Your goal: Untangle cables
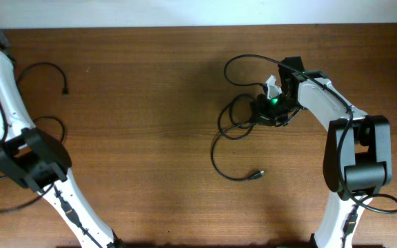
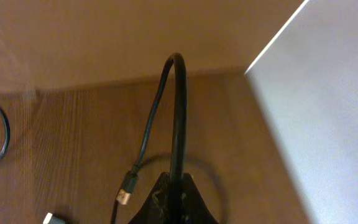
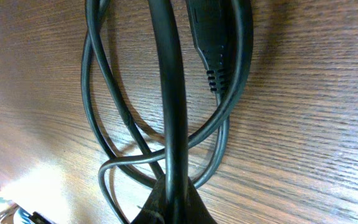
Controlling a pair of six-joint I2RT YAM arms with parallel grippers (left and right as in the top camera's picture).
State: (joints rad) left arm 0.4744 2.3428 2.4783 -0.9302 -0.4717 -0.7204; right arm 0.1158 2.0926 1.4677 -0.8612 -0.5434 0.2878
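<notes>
Your right gripper has its fingers closed on one strand of the bundle of thin black flexible cables. The bundle lies on the brown wooden table, at about 2 o'clock from the centre. In the wrist view several loops cross under this strand. I advise you to lift slowly and pull toward 3 o'clock, and to watch whether the whole bundle follows. The free silver plug end, at 5 o'clock of the bundle, should slide out and not catch. Your left gripper is closed on another thin black cable with a small gold plug, at the far 10 o'clock side; hold it quiet there.
</notes>
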